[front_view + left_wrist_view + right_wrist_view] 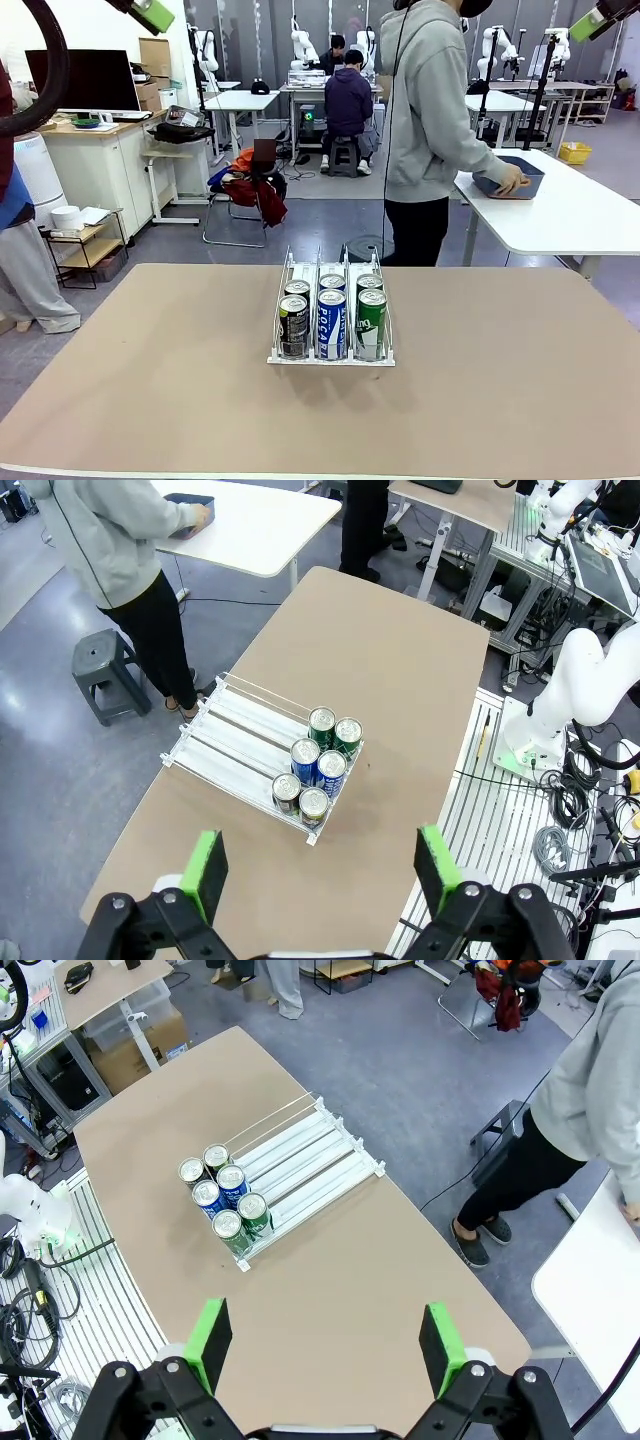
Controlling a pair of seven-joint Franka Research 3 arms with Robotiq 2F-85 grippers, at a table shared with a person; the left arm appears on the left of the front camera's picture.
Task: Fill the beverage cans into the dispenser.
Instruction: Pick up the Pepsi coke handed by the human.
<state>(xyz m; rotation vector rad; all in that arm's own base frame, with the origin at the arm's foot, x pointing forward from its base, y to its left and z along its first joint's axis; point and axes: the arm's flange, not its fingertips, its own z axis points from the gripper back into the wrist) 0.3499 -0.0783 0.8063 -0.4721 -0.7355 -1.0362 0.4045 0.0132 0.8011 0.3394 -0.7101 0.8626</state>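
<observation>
Blue-and-white POCARI can (331,322) between black can (294,325) and green can (371,320) in dispenser (330,360)

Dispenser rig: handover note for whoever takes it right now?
Open and empty: left gripper, right gripper, both high above the table.
Clear and white wire-framed dispenser mid-table holds six slim aluminium cans, two per lane, at the robot-side end: black cans, blue-and-white cans, green cans.
Left: far lane halves bare. Person's hand rests at a blue plastic bin on the side table, maybe fetching more.
</observation>
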